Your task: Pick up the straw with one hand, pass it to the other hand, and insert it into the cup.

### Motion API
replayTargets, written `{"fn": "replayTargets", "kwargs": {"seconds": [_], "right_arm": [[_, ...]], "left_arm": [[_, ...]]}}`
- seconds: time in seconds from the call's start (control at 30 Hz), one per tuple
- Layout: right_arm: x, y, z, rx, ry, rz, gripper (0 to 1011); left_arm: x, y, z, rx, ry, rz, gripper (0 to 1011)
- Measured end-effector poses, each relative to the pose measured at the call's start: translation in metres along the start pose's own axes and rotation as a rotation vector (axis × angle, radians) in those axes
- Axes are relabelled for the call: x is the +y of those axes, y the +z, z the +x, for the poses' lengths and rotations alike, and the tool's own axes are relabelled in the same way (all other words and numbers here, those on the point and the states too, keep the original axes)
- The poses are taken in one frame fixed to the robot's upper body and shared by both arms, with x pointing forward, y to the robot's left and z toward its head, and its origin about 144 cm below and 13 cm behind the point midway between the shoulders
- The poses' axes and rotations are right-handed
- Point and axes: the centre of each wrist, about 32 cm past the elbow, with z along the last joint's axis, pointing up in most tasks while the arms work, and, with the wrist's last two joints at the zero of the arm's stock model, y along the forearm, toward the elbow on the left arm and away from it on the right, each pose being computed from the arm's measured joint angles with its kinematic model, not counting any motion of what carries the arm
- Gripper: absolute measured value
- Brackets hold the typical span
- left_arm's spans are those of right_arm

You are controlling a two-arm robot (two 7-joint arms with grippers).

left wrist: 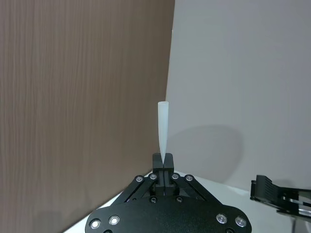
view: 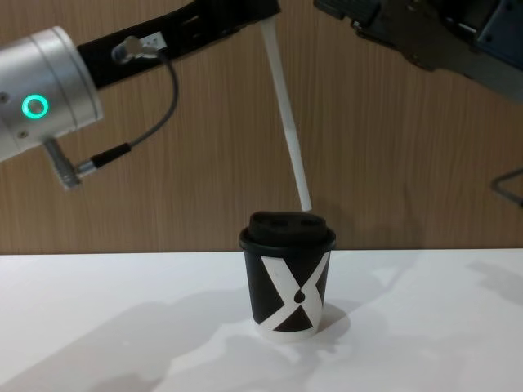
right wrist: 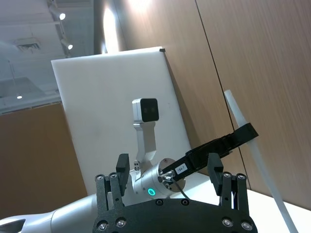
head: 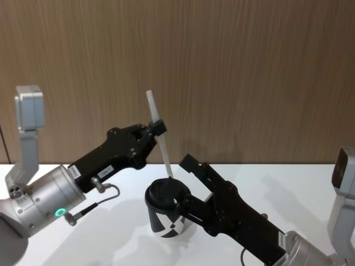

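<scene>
The white straw (head: 160, 133) slants down from my left gripper (head: 160, 128), which is shut on it near its upper part. Its lower tip sits at the domed lid of the black cup (head: 166, 216) with the white X pattern; I cannot tell whether it has entered the lid. From the chest, the straw (view: 288, 114) ends right at the back of the cup (view: 290, 286) lid. The left wrist view has the straw (left wrist: 163, 126) pinched upright between the fingertips. My right gripper (head: 186, 185) hovers open just right of the cup, holding nothing; its fingers (right wrist: 214, 167) stand wide apart.
The cup stands on a white table (head: 277, 183) in front of a wooden wall (head: 249, 66). A thin grey cable (head: 102, 200) loops under the left wrist. Bare table lies left and right of the cup.
</scene>
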Motion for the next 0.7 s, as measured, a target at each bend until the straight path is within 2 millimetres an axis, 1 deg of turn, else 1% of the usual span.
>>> {"fn": "replayTargets", "kwargs": {"seconds": [0.27, 0.7], "right_arm": [[0.000, 0.000, 0.000, 0.000, 0.000, 0.000, 1001], [0.000, 0.000, 0.000, 0.000, 0.000, 0.000, 1001]], "left_arm": [[-0.011, 0.006, -0.008, -0.088, 0.013, 0.006, 3], [-0.015, 0.013, -0.014, -0.178, 0.068, 0.024, 3]]}}
